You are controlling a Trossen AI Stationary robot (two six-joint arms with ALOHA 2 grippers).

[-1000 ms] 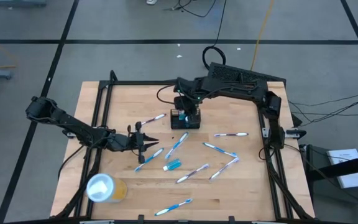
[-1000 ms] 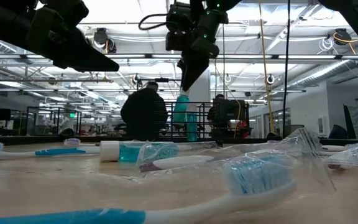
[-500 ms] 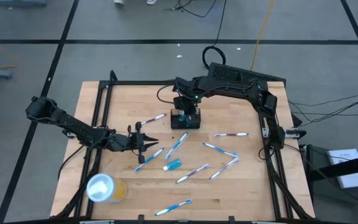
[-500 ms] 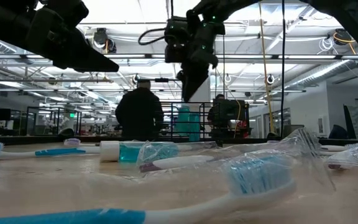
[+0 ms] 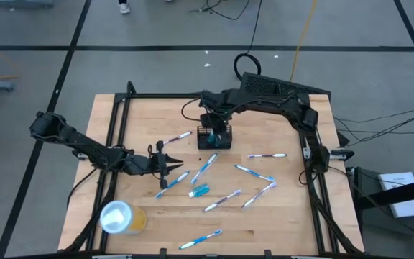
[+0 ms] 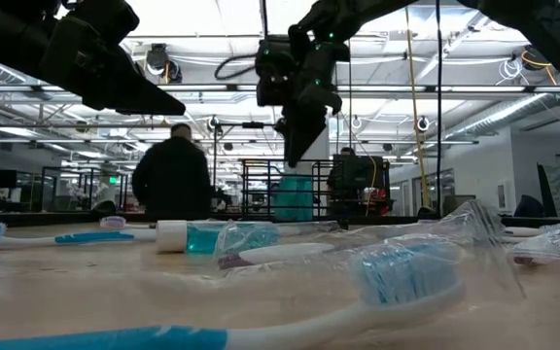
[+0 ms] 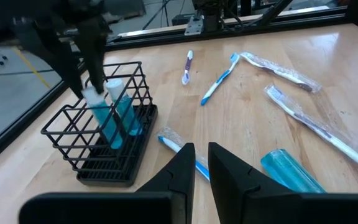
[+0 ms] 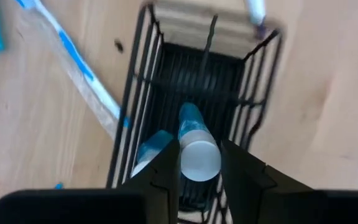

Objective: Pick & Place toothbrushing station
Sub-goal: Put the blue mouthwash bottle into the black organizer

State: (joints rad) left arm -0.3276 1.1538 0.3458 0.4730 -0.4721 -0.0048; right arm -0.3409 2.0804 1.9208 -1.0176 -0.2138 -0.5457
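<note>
Black mesh toothbrushing station [image 5: 214, 138] near table's far edge, right hand [image 8: 194, 163] clamped on blue tube [image 8: 194, 146], left hand [image 7: 202, 163] slightly open.

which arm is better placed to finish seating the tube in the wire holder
Right. The right gripper is directly over the toothbrushing station, fingers around a blue tube in it. The left gripper hovers apart, over the toothbrushes, holding nothing.

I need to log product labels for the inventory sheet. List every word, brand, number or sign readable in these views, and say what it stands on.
None can be read.
Toothbrushes: no print can be made out.
Teal tubes in the toothbrushing station: no label shows.
Yellow cup: no text shows.
White paper beside the table: too small to read.
</note>
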